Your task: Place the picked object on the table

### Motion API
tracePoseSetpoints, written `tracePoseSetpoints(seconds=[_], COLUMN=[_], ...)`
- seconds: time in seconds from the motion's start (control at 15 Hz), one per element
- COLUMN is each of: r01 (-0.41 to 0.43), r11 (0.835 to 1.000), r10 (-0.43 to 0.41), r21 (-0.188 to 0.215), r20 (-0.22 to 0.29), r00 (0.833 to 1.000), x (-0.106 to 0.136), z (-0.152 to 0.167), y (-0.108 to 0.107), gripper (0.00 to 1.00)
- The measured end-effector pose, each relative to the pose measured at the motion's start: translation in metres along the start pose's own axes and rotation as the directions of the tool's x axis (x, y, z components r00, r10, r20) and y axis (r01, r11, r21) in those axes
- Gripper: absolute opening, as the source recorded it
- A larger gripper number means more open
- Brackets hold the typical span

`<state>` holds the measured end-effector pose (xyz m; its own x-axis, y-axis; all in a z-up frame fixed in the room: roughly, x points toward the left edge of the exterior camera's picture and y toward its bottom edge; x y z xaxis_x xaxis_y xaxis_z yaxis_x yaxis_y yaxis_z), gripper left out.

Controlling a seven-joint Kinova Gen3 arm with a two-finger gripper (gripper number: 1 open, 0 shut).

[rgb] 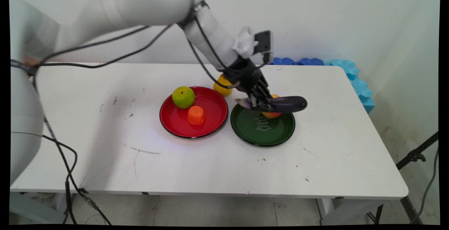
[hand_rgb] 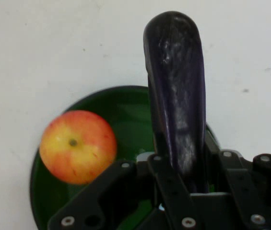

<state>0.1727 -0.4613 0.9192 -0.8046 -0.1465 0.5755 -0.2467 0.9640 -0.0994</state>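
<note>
My gripper point(rgb: 261, 103) is shut on a dark purple eggplant point(rgb: 280, 104), held level well above a green plate point(rgb: 263, 132). In the hand view the eggplant point(hand_rgb: 176, 96) runs up from between the fingers over the green plate point(hand_rgb: 125, 112). A red-and-yellow apple point(hand_rgb: 77, 146) lies on that plate beside the gripper; in the main view the apple point(rgb: 270, 114) is mostly hidden behind the eggplant.
A red plate point(rgb: 179, 123) left of the green one holds a green apple point(rgb: 183, 97) and an orange tangerine point(rgb: 196, 115). A yellow fruit point(rgb: 222, 86) lies behind the plates. Blue foam pieces point(rgb: 350, 74) line the table's far right corner.
</note>
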Motion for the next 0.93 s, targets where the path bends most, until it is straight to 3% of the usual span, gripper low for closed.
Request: tracePoseSetpoints(seconds=[0.4,0.67,0.93], r01=[0.019,0.014,0.042], r11=[1.0,0.999,0.998], r10=[-0.019,-0.011,-0.036], r21=[-0.009,-0.029,-0.051], r20=[0.056,0.101,0.108], r00=[0.998,0.995,0.993], x=[-0.027,-0.055,-0.085], z=[-0.056,-0.063,-0.045], y=[0.053,0.083,0.111], gripper=[0.0,0.0,0.0])
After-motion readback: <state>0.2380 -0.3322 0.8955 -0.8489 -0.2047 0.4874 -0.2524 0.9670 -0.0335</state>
